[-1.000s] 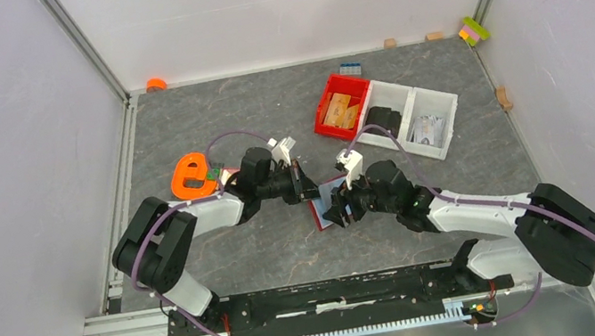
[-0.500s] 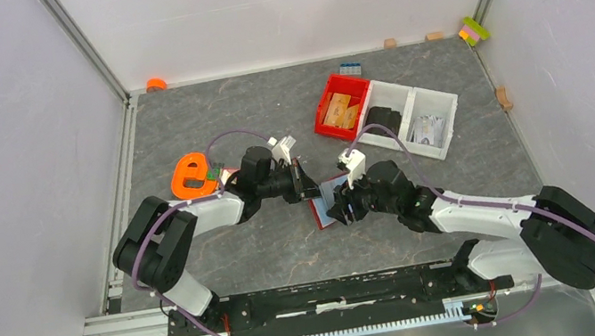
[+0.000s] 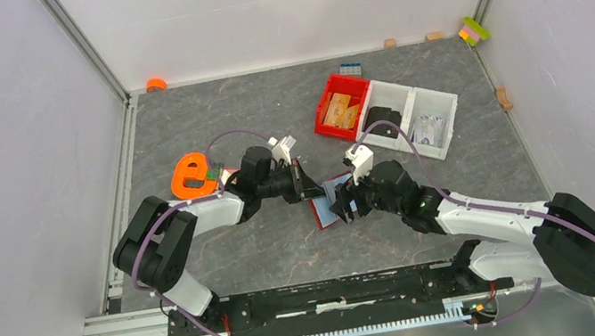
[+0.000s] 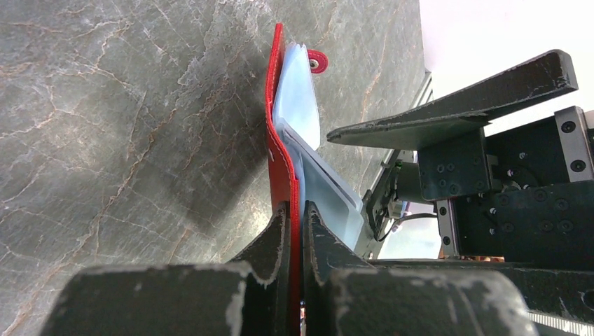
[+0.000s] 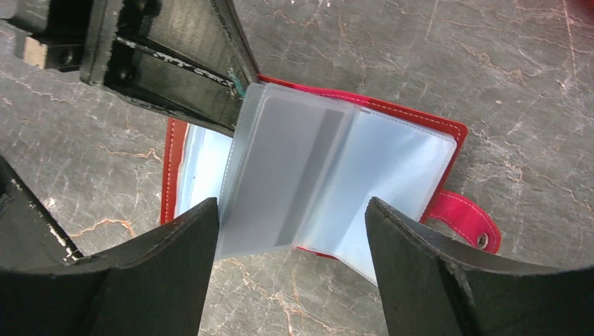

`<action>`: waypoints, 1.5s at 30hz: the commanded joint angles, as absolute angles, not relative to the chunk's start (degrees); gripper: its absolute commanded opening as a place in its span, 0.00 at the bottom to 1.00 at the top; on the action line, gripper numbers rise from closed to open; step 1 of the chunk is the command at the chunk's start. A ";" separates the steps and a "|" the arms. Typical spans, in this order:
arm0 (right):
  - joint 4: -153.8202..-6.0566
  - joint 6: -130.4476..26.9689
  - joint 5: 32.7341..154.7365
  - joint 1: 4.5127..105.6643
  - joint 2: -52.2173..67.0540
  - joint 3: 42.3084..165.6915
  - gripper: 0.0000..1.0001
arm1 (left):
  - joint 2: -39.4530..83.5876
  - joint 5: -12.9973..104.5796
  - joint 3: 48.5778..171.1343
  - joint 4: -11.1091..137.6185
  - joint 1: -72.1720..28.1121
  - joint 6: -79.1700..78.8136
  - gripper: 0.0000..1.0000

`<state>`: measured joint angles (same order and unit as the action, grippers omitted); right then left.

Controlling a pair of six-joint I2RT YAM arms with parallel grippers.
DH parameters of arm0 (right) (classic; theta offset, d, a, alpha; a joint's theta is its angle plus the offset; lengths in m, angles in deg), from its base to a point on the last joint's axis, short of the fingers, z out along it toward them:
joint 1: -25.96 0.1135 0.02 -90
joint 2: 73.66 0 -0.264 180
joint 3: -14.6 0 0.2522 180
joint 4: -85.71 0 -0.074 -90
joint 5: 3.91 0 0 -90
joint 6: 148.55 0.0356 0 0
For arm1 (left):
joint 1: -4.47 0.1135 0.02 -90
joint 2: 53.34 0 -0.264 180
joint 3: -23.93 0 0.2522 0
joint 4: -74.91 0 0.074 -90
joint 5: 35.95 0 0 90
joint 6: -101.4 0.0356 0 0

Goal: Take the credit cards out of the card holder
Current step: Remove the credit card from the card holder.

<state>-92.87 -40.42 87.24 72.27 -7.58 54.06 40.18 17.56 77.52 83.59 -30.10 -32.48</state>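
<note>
Nudged slightly up-right since a second ago, right gripper (image 5: 291,210): jaws spread wider, straddling open card holder (image 5: 420,117) at mid-frame, gripping nothing. Left gripper (image 4: 294,210) unchanged, clenched on card holder's red cover. Grey credit card (image 5: 298,157) inside clear sleeve (image 5: 392,175). Upper right: red bin (image 3: 357,79) with tan pieces (image 3: 340,111); white bin (image 3: 436,97) with dark item (image 3: 383,123), silvery packet (image 3: 427,127).
</note>
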 commanded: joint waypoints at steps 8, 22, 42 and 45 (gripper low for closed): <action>-89.41 -41.03 77.57 72.27 -9.52 56.50 0.87 | 39.97 14.85 79.18 86.11 -30.07 -32.02 0.02; -88.11 -41.54 77.87 72.24 -7.95 57.69 0.95 | 40.15 13.89 78.90 87.87 -30.13 -32.89 0.02; -92.31 -37.51 91.16 61.57 -13.72 52.41 0.70 | 46.31 16.45 83.60 78.23 -30.07 -28.77 0.02; -93.90 -35.92 97.56 58.09 -9.70 52.18 0.64 | 48.87 18.17 86.33 72.88 -30.08 -25.90 0.02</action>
